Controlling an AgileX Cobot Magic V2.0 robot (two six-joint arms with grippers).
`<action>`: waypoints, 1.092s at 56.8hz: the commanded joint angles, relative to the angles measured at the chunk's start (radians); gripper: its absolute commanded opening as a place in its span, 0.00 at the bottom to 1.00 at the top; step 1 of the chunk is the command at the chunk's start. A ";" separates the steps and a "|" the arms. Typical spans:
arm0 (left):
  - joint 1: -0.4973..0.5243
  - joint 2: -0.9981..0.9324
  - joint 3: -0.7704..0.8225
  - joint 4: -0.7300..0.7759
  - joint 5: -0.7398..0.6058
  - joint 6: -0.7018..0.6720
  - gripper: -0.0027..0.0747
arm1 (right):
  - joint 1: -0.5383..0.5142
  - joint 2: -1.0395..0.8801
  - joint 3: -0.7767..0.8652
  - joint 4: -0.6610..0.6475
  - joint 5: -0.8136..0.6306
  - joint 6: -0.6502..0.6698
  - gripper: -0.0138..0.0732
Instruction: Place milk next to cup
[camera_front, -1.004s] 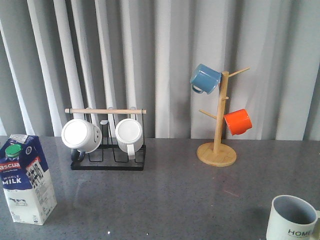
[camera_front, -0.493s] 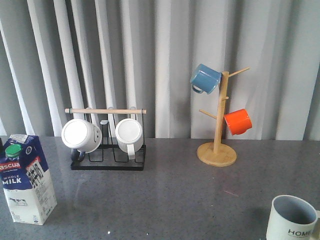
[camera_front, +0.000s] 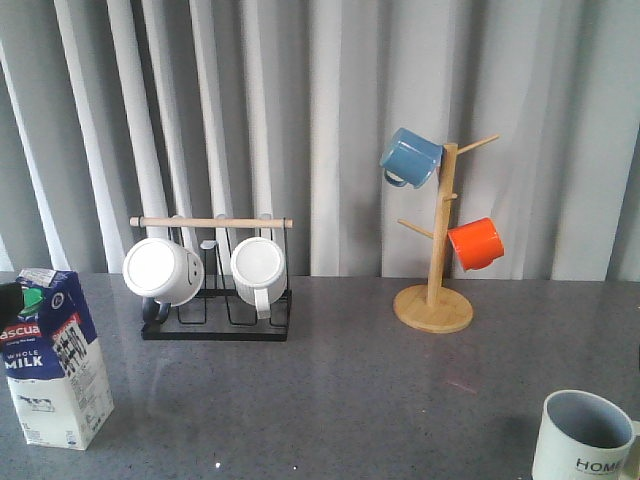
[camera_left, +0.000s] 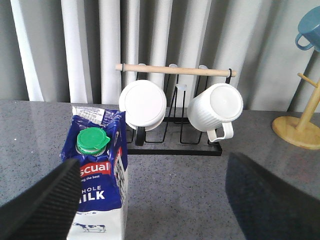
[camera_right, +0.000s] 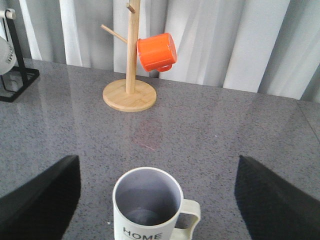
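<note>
Now, at this moment my left jaws (camera_left: 150, 200) stood wide apart and held nothing. The milk (camera_left: 96, 172) sat upright on the grey table (camera_left: 170, 175), just inside the one finger (camera_left: 42, 205), which overlapped the carton's lower corner; whether it touched, I could not tell. The other finger (camera_left: 272, 200) was well clear of the carton. Green cap (camera_left: 91, 140) faced me. Beyond the carton, past my fingertips, stood a black wire rack (camera_left: 172, 145) with a wooden bar, carrying two plain white mugs (camera_left: 145, 104) lying on their sides.

My right jaws (camera_right: 155, 200) were likewise wide apart and empty. The cup (camera_right: 149, 205) stood upright between the two fingers, near the middle of the gap, apart from both, its "HOME" lettering toward me and its handle toward the finger (camera_right: 277, 200) on that side. Farther out beyond it rose a wooden mug tree (camera_right: 131, 75) with an orange mug (camera_right: 156, 51) hung on a peg.

Milk and cup were well apart, each at its own pair of jaws.
</note>
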 joint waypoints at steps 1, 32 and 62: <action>-0.002 -0.008 -0.034 -0.007 -0.069 0.001 0.77 | -0.001 -0.003 -0.035 -0.034 -0.062 0.002 0.83; -0.002 -0.007 -0.034 -0.007 -0.069 0.001 0.77 | -0.177 -0.020 0.564 -0.040 -0.792 -0.041 0.83; -0.002 -0.007 -0.034 -0.007 -0.069 0.001 0.77 | -0.358 0.210 0.551 -0.082 -0.923 -0.026 0.83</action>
